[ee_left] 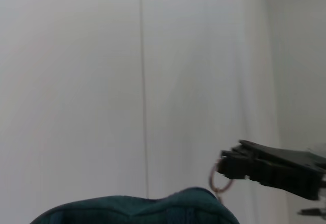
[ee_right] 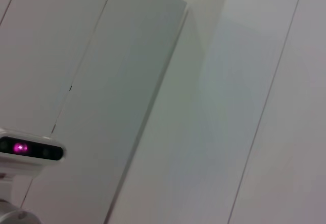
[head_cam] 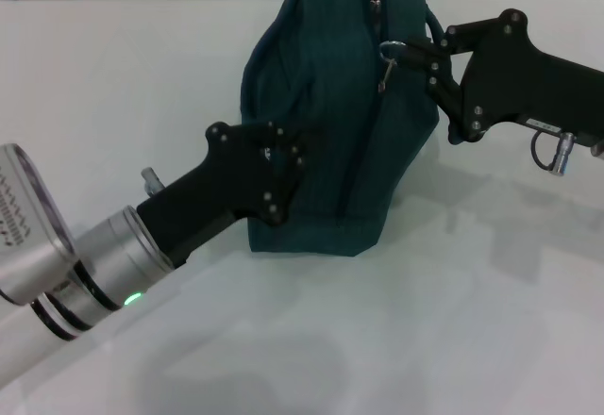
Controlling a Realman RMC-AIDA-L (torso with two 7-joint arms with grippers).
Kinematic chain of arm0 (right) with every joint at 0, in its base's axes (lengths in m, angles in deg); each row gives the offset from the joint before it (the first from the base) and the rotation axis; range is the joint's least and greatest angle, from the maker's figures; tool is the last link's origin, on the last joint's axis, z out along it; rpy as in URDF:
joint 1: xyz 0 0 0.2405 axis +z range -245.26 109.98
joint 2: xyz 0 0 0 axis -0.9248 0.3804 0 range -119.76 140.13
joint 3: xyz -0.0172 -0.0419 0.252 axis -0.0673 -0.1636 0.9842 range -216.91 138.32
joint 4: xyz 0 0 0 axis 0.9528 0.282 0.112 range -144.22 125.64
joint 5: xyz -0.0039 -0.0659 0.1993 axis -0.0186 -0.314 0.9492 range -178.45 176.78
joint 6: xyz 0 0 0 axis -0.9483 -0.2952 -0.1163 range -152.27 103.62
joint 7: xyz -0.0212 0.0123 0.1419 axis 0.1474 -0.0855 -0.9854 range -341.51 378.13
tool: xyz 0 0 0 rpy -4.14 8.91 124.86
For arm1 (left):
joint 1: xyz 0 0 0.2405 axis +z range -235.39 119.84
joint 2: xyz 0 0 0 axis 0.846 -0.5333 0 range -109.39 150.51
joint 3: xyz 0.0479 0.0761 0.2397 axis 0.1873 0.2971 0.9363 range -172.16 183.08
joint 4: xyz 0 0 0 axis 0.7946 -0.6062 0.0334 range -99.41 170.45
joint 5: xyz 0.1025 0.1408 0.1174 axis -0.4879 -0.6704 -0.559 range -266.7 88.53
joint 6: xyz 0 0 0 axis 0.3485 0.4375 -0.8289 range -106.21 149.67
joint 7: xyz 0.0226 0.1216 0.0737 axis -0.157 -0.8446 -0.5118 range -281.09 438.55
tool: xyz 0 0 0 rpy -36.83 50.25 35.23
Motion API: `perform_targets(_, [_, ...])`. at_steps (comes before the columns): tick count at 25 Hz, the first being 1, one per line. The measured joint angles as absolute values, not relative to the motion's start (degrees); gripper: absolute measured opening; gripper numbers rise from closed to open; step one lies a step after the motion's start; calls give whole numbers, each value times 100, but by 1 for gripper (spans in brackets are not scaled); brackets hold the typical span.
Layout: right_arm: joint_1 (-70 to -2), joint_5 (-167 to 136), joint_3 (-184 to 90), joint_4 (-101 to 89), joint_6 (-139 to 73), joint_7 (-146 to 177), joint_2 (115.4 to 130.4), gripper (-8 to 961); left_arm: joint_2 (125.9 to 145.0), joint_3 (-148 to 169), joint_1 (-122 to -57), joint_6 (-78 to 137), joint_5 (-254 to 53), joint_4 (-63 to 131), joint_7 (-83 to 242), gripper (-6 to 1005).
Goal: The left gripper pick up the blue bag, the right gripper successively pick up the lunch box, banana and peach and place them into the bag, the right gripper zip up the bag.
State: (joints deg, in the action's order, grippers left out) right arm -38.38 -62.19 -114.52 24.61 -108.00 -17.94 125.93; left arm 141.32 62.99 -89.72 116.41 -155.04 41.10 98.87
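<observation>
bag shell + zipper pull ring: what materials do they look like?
Blue bag: looks like woven fabric, matte teal, with a fine ribbed weave and soft folds. Zipper pull ring: likely metal, thin with a shiny silver glint; the right gripper is at it. The left gripper is on the bag's side.

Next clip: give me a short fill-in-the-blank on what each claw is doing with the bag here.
1. The right claw pinches the metal ring pull of the bag's ____.
2. The left claw grips the blue bag on the robot's ____ side.
3. The bag's base rests on the white ____.

Missing words: zipper; left; table
</observation>
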Motion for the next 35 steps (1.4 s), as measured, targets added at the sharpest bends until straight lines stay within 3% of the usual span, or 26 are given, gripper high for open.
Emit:
perform_targets(14, [-3853, -5091, -11459, 1909, -10852, -1152, 12607, 22, 14094, 6318, -8789, 11832, -16111, 3998, 8992, 51])
perform_targets(28, [-3835, -4741, -11381, 1657, -10547, -1027, 12591, 23, 13993, 6275, -7884, 11710, -15564, 2977, 9196, 54])
perform_targets(35, [-3838, -4730, -11386, 1654, -10383, -1037, 12588, 23, 14011, 6265, -7767, 11620, -15300, 2909, 9145, 56])
